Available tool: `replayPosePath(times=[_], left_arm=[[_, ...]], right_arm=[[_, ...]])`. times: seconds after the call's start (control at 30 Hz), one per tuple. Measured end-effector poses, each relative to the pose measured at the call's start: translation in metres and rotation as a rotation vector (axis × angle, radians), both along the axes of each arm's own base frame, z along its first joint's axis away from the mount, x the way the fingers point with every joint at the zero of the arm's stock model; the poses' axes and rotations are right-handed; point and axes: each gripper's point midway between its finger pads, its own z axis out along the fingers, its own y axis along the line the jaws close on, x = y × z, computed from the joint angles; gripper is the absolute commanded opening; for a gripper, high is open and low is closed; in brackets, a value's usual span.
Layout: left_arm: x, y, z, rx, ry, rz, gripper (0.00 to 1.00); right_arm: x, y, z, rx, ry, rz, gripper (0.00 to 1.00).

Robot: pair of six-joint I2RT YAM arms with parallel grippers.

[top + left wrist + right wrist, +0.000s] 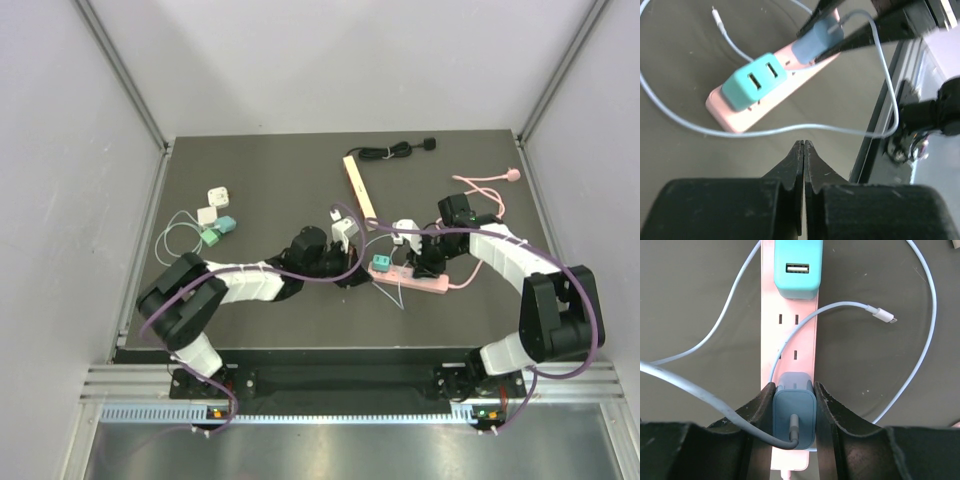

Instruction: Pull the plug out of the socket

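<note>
A pink power strip (412,281) lies on the dark table, right of centre. A teal USB adapter (380,265) is plugged in at its left end. My right gripper (795,387) is shut on a blue-grey plug (794,415) that sits on the strip (790,330), one finger on each side; a pale cable leaves the plug's top. In the left wrist view the plug (817,41) shows between those fingers, beside the teal adapter (754,81). My left gripper (804,145) is shut and empty, just short of the strip's teal end.
A loose white cable (880,314) curls around the strip. A beige strip (358,185), a black cable (395,150) and a pink cable (490,185) lie at the back. White and green adapters (215,215) sit at the left. The table's edge (880,125) is close.
</note>
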Motion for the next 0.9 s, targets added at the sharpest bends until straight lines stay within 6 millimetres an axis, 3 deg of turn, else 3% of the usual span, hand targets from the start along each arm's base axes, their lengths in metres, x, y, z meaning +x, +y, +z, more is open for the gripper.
replayPosePath(times=[0.43,0.9], left_arm=[[0.023,-0.037,-0.033,-0.073,0.140,0.110,0.00],[0.033,-0.059,-0.046,-0.017,0.137,0.206,0.00]], right_arm=[[-0.001,0.002,0.000,0.015,0.008,-0.013,0.00],[0.003,0.001,-0.001,0.012,-0.014,-0.058,0.00]])
